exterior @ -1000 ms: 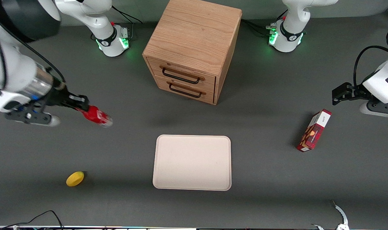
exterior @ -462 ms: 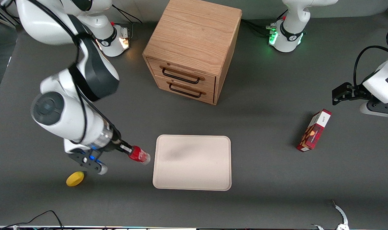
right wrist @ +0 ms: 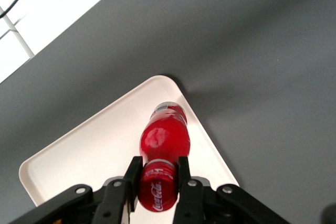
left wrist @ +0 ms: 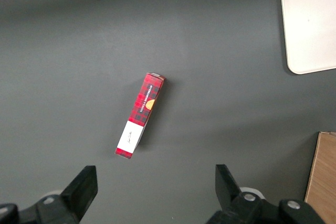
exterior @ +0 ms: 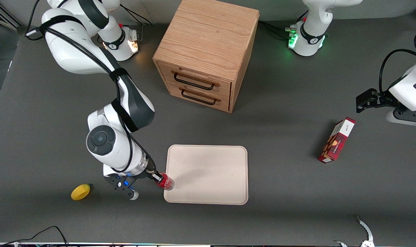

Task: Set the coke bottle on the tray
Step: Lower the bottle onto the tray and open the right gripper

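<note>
So the big change: the right arm swung a long way in from the working arm's end of the table, and within the last second it carried the coke bottle from out over bare table right up to the tray; half a second back the bottle was just short of the tray's edge, now it hangs over the tray's corner nearest the front camera on the working arm's side. To me that means the transport is basically done and what's left is lowering and letting go; I'd nudge it further in first, since a drop this close to the rim could tip it off.

Containers, biggest first: the wooden drawer cabinet sits farther from the front camera than the tray, both drawers closed, so no idea what's inside; the tray has nothing resting on it yet, just the bottle's shadow.

The gripper is clamped on the coke bottle near its cap end, base pointing down toward the tray; can't tell if the base touches yet.

Smaller stuff: the carton box lies toward the parked arm's end; the yellow lemon sits near the working arm, untouched.
</note>
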You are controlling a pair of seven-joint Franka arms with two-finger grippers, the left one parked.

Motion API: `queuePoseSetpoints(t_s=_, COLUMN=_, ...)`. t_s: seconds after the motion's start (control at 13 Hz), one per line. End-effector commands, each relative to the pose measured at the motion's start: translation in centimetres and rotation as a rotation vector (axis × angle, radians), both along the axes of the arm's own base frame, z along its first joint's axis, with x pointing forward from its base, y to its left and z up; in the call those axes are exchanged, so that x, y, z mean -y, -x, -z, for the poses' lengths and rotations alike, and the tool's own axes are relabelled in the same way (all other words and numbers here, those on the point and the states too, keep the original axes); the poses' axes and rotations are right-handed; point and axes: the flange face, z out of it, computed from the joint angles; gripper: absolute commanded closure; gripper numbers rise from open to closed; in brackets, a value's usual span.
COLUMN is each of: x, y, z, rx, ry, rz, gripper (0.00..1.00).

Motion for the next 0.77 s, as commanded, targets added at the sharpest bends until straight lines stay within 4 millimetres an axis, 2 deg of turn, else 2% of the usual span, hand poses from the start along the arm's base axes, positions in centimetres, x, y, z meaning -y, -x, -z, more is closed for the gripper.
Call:
queuePoseSetpoints(t_s=0.0, x=-1.3, y=-0.4, z=0.2, rx=0.049, ry=0.021, rz=0.040, gripper=1.00)
queuePoseSetpoints(t_s=0.15, x=-2.1, y=-0.1, z=1.7, rx=0.046, ry=0.044, rz=0.039, gripper=1.00)
queuePoseSetpoints(t_s=0.69, x=-3.4, y=0.5, z=2.4, rx=0.029, ry=0.027, rz=0.074, gripper=1.00)
